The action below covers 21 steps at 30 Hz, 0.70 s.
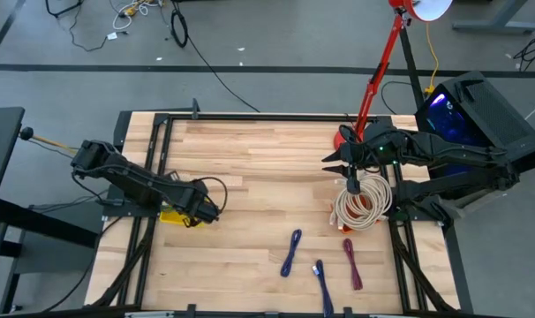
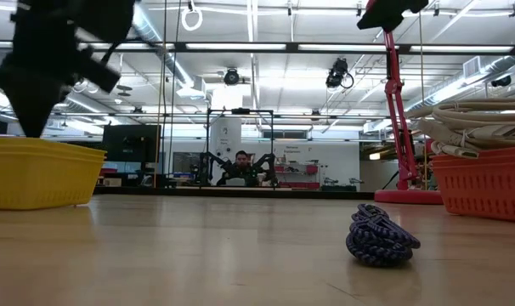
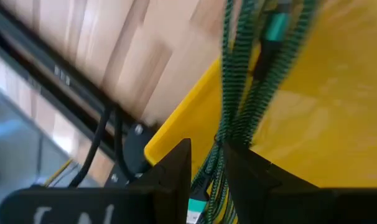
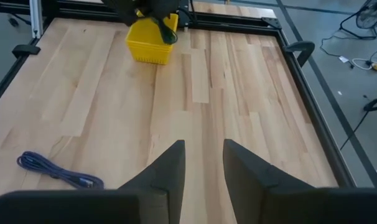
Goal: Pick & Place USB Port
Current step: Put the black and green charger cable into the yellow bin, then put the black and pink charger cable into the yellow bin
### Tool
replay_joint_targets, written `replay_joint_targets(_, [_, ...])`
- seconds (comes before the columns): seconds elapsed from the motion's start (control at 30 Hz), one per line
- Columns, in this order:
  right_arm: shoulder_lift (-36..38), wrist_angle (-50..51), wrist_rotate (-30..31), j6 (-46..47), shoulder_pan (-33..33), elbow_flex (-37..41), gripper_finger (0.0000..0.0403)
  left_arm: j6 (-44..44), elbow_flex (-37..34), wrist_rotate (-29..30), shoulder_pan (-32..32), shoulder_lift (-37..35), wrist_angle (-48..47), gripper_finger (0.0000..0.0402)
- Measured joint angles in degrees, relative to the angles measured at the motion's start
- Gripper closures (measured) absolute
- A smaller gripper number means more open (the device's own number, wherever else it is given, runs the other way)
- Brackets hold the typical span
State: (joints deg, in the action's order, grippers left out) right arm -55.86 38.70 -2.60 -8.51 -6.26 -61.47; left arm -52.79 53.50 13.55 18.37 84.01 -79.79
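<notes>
A green-and-black braided USB cable [image 3: 238, 106], folded into several strands with teal plugs, is in my left gripper [image 3: 208, 167], which is shut on it over the yellow basket [image 1: 173, 216] at the table's left edge. The basket also shows in the low view [image 2: 36, 174], with the left gripper [image 2: 53, 51] above it. My right gripper [image 4: 204, 163] is partly open and holds nothing. It hovers over the far right of the table, by the red basket [image 1: 366, 212] of coiled beige cables [image 1: 365, 196]. My left gripper pinches the green cable's bundled strands [image 3: 221, 149] between its two fingers, coming from above and pointing down. The strands run on from the fingers over the yellow basket's inside [image 3: 325, 118]. I cannot tell whether the free end rests on the basket floor.
Near the table's front edge lie two blue cables [image 1: 291, 252] [image 1: 321, 278] and a maroon one [image 1: 352, 262]. One blue bundle also shows in the low view [image 2: 381, 236]. A red lamp stand [image 1: 373, 79] rises at the far right. Bare wood lies between the baskets.
</notes>
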Motion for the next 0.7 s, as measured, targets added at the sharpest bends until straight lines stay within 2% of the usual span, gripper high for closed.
replay_joint_targets(0.17, [0.0, -0.01, 0.03, 0.09, 0.0, 0.0, 0.0294, -0.63, -5.72, -1.76, -0.04, 0.0, 1.03, 0.0303])
replay_joint_targets(0.27, [0.0, -0.13, 0.03, 0.09, 0.0, 0.0, 0.0294, 0.7, -5.14, -1.21, -0.17, 0.0, 5.12, 0.0303])
replay_joint_targets(0.4, [0.0, -2.05, 0.05, -0.08, 0.0, 0.0, 0.0294, 3.78, -1.92, 2.98, -0.2, -0.02, 9.08, 0.0303])
replay_joint_targets(0.5, [0.0, -2.68, 0.07, -0.44, 0.0, 0.0, 0.0294, 4.35, 0.68, 5.11, -0.44, -0.02, 5.44, 0.0303])
replay_joint_targets(0.63, [0.0, -2.42, 0.18, -0.48, 0.0, 0.11, 0.0294, 0.84, 4.81, 8.37, -0.57, -0.02, -4.39, 0.0303])
replay_joint_targets(0.7, [0.0, -2.72, 0.18, -0.43, 0.0, 0.96, 0.0294, -0.39, 7.4, 10.25, -0.52, -0.12, -4.45, 0.0303])
